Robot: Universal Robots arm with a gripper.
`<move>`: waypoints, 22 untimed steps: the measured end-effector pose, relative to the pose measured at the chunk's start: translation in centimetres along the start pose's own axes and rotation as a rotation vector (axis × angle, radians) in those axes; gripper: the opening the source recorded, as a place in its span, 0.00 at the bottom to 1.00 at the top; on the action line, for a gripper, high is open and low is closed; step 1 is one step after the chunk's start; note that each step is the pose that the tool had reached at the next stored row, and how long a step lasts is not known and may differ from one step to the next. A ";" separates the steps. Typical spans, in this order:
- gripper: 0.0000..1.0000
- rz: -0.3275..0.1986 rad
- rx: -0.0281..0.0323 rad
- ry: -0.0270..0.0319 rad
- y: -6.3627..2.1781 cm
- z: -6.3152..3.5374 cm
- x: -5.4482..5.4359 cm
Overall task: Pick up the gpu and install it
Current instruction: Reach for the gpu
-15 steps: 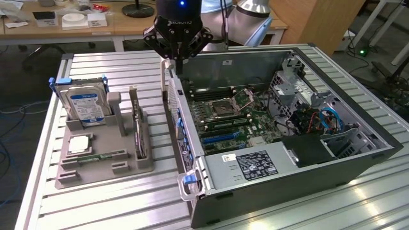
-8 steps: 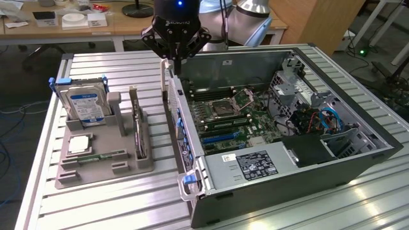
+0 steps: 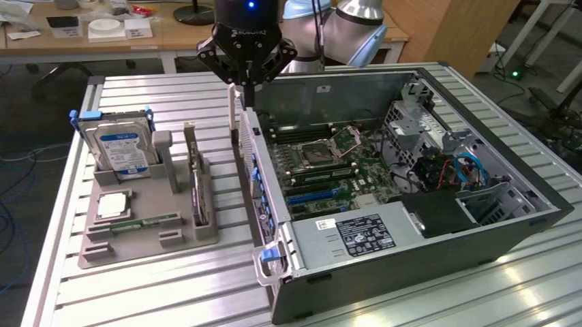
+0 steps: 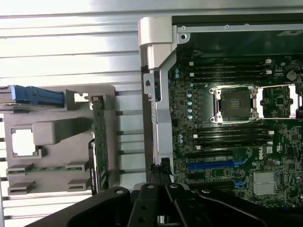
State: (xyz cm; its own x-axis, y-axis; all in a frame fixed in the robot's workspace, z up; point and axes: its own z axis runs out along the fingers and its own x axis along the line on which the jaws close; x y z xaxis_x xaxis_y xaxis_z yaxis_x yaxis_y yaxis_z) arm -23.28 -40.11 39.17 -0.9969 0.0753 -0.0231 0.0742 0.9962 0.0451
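Closest to the wrist camera are the black links of the jaws, drawn together to a point with nothing held between them. In the exterior view they hang tips-down over the far end of one side wall of the open computer case (image 3: 427,262) (image 4: 158,71) — the wall on the exterior view's left. Apart from them, the gpu (image 3: 196,187) (image 4: 98,142) stands on its long edge in a slot of the gray holder (image 3: 146,240) (image 4: 57,132), which sits on the slatted bench (image 3: 163,293) (image 4: 71,47) just beside the case. The card's long axis runs level and parallel to that side wall, from the far side of the exterior view toward the near side. Its silver end bracket (image 3: 189,139) is at the far end and rises upright above the board. From the wrist the card presents its thin green top edge. On the same holder a hard drive (image 3: 123,151) in a blue carrier (image 4: 35,94) stands upright at the far corner, a square processor (image 3: 114,204) (image 4: 22,142) lies flat, and a narrow memory stick (image 3: 146,223) (image 4: 47,168) stands on its long edge near it. Inside the case the motherboard (image 3: 350,174) (image 4: 227,142) shows its processor socket (image 3: 323,151) (image 4: 235,103) and a blue expansion slot (image 3: 314,196) (image 4: 210,165) — the power supply (image 3: 364,235) sits at the near end.
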 end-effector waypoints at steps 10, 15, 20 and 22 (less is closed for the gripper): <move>0.10 0.000 -0.0001 -0.0001 -0.08 0.00 0.5; 0.10 0.000 0.0000 0.0000 -0.12 0.00 0.8; 0.10 0.000 0.0000 0.0000 -0.16 0.00 1.0; 0.10 0.000 0.0001 0.0001 -0.17 0.00 1.1</move>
State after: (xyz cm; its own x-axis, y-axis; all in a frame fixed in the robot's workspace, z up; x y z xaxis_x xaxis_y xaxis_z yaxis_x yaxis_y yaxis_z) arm -24.40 -40.20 39.14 -0.9969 0.0753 -0.0230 0.0742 0.9962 0.0450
